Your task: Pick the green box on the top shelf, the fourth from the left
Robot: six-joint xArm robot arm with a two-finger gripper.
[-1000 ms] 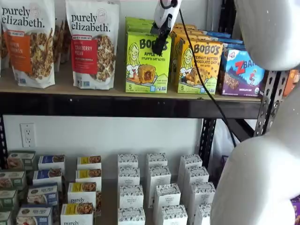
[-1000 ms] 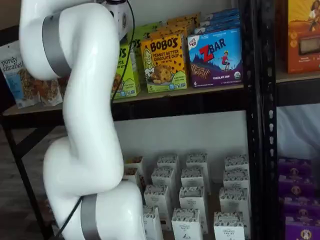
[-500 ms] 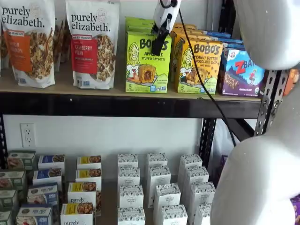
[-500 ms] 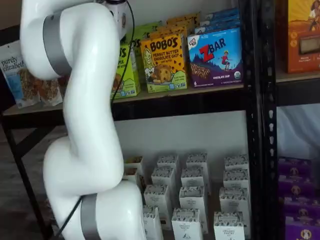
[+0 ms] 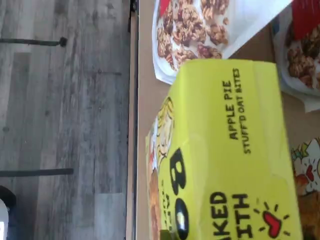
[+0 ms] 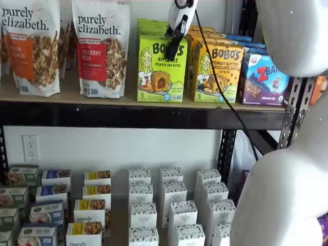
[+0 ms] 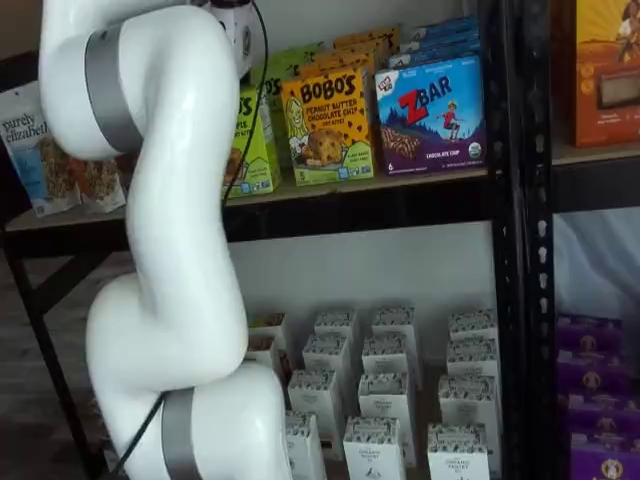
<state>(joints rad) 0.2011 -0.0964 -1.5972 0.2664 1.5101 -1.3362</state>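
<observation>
The green box [image 6: 161, 72] stands upright at the front of the top shelf [image 6: 128, 116], between the granola bags and the yellow-orange Bobo's carton. It also shows in a shelf view [image 7: 256, 140], half hidden by the arm. My gripper [image 6: 171, 50] hangs from above, its black finger lying over the upper front of the green box. Only one finger shows, side-on, so its state is unclear. In the wrist view the green box's top [image 5: 225, 150] fills much of the lower right of the frame, close below the camera, on the tan shelf board [image 5: 145, 100].
Granola bags [image 6: 102, 48] stand on one side of the green box, the yellow-orange Bobo's carton [image 6: 218, 72] and a Zbar box [image 6: 262, 79] on the other. More green cartons [image 6: 151, 25] stand behind it. A black cable [image 6: 225, 97] hangs across the shelf front. Small cartons [image 6: 169, 205] fill the lower shelf.
The gripper's finger has shifted slightly left and down along the green box's front. The box and the other goods stay about where they were.
</observation>
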